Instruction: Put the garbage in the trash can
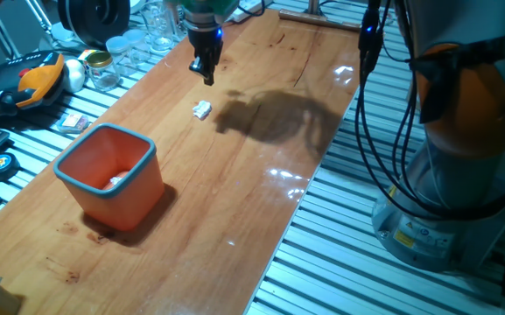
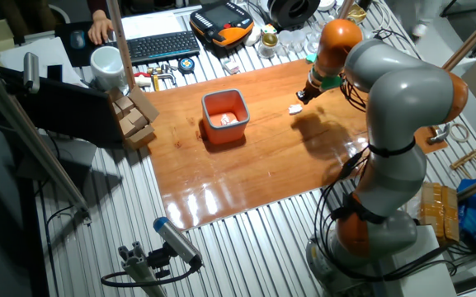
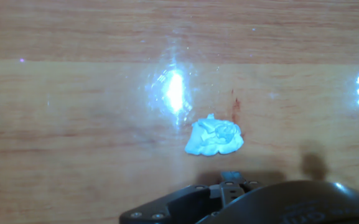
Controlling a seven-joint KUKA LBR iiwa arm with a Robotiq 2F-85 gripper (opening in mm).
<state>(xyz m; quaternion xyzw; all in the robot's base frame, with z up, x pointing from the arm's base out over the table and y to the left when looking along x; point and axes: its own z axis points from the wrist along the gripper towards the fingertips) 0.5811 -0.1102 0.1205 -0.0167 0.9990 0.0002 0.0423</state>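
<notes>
The garbage, a tiny white crumpled scrap, lies on the wooden table. It also shows in the other fixed view and just below the middle of the hand view. My gripper hangs a little above the table, just behind the scrap and apart from it. Its fingers look pressed together and hold nothing. The trash can, an orange bin with a light blue rim, stands well to the front left of the scrap. A white scrap lies inside it.
Glass jars and an orange-and-black controller crowd the metal bench beyond the board's left edge. The robot's base and cables stand on the right. Wooden blocks sit off the board.
</notes>
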